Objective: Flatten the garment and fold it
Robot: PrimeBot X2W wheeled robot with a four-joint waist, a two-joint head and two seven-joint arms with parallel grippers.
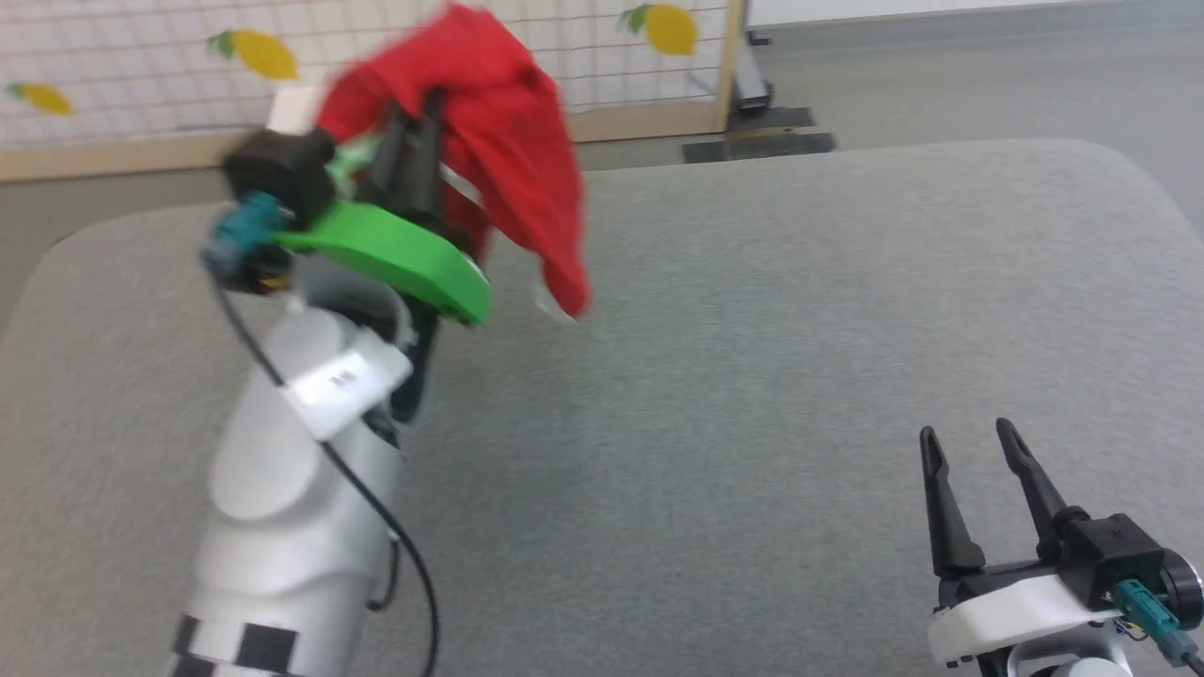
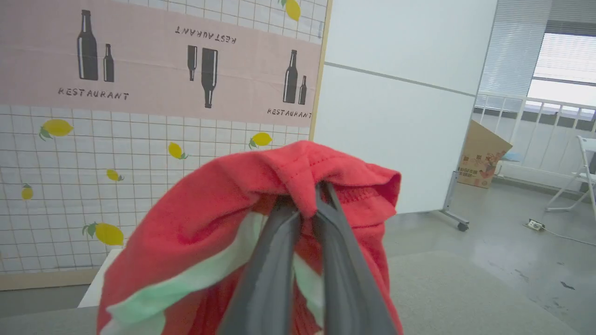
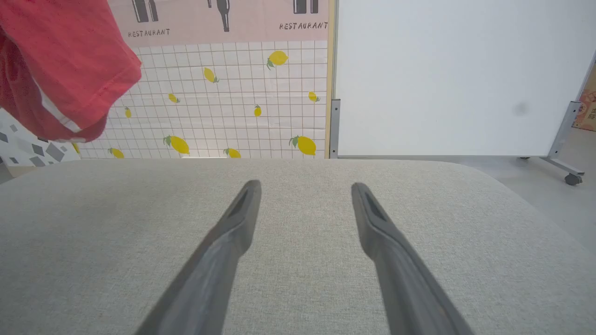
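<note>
The red shorts (image 1: 508, 122) are up in the air, bunched and draped over the tips of the left pincer (image 1: 416, 108). That pincer is pressed together on a fold of the fabric right by a stitched edge. Cloth hangs down both sides of its fingers, with a white stripe showing just below the tips. One leg dangles off to the pincer's right, clear of the grey surface (image 1: 752, 329) underneath. The right pincer (image 1: 967, 431) is held well above that surface, well apart from the shorts, fingers spread wide. Beyond the left pincer there's a tiled partition (image 1: 141, 66) with lemons printed on it.
</note>
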